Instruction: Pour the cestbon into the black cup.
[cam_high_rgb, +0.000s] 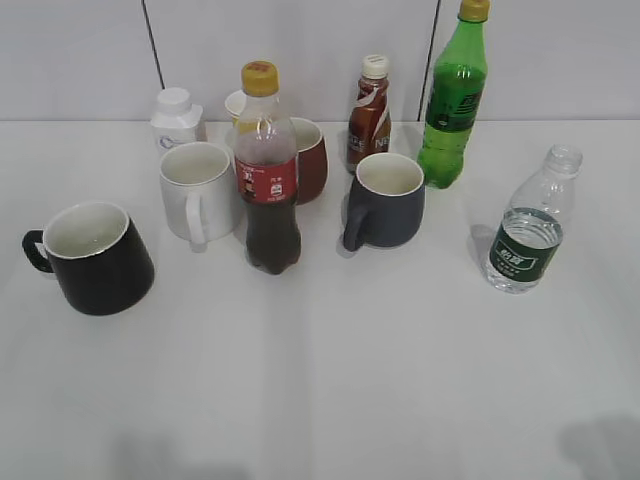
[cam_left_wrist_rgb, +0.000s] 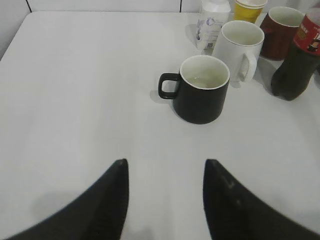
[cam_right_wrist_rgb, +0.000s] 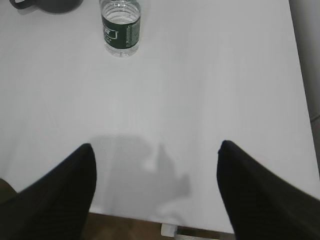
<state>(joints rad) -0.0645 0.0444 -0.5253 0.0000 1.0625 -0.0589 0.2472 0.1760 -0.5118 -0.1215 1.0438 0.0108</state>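
The cestbon (cam_high_rgb: 527, 235), a small clear bottle with a dark green label and no cap, stands upright at the right of the table; it also shows at the top of the right wrist view (cam_right_wrist_rgb: 121, 27). The black cup (cam_high_rgb: 95, 257), white inside, handle to the left, stands at the left; it shows in the left wrist view (cam_left_wrist_rgb: 201, 88). My left gripper (cam_left_wrist_rgb: 165, 167) is open and empty, well short of the cup. My right gripper (cam_right_wrist_rgb: 156, 147) is open and empty over the table's near edge, far from the bottle. Neither gripper shows in the exterior view.
A cola bottle (cam_high_rgb: 267, 170), a white mug (cam_high_rgb: 197, 190), a dark red mug (cam_high_rgb: 308, 158), a dark grey-blue mug (cam_high_rgb: 387, 200), a tall green soda bottle (cam_high_rgb: 453, 100), a small brown bottle (cam_high_rgb: 369, 112) and a white jar (cam_high_rgb: 176, 118) stand at the back.
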